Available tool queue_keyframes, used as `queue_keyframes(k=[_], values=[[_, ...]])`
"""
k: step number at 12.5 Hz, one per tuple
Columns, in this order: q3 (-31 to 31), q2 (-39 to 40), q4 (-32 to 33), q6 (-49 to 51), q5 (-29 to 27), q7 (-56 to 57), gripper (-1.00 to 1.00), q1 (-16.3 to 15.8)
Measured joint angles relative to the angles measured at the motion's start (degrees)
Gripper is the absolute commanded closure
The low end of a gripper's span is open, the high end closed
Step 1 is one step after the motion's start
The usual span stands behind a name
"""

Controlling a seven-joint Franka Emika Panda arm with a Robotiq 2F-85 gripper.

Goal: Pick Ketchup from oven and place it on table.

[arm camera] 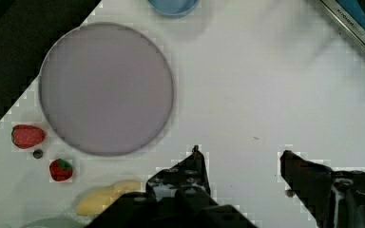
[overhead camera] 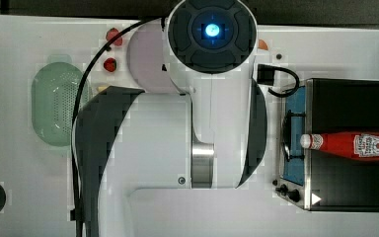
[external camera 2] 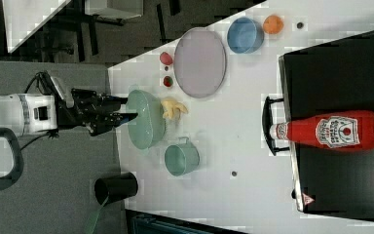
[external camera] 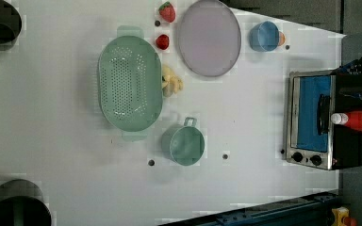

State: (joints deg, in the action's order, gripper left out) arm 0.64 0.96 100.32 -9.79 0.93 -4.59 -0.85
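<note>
ketchup [overhead camera: 348, 145] lies atop the oven [overhead camera: 348, 106], cap overhanging its front edge; tool [arm camera: 240, 173] apart above bare table [arm camera: 247, 95].

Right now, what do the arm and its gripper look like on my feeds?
The arm has glossy white shells with dark grey joint sections, a silver band, and a round dark cap with a glowing blue light. A black cable runs alongside it. The gripper is black, with two blocky fingers.

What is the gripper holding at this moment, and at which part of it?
Nothing is held. The gripper is open above bare table, its fingers apart with nothing between them. The ketchup lies on top of the oven.
</note>
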Motion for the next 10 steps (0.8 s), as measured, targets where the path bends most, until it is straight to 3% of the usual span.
queue_keyframes(k=[1, 2, 3, 4, 6, 10], values=[[0.3, -4.8, 5.3, 7.4, -0.6, 0.0, -0.48, 0.1], [0.4, -10.6, 9.7, 13.4, -1.3, 0.0, -0.85, 0.5], [0.4, -17.3, 12.1, 18.2, -0.7, 0.0, -1.00, 0.6], [0.0, -22.8, 10.9, 17.8, -0.7, 0.0, -1.00, 0.6], [-0.1, -25.6, 5.8, 15.0, -0.7, 0.0, -1.00, 1.1], [5.8, -21.5, 5.8, 12.2, -1.8, 0.0, -1.00, 1.1]])
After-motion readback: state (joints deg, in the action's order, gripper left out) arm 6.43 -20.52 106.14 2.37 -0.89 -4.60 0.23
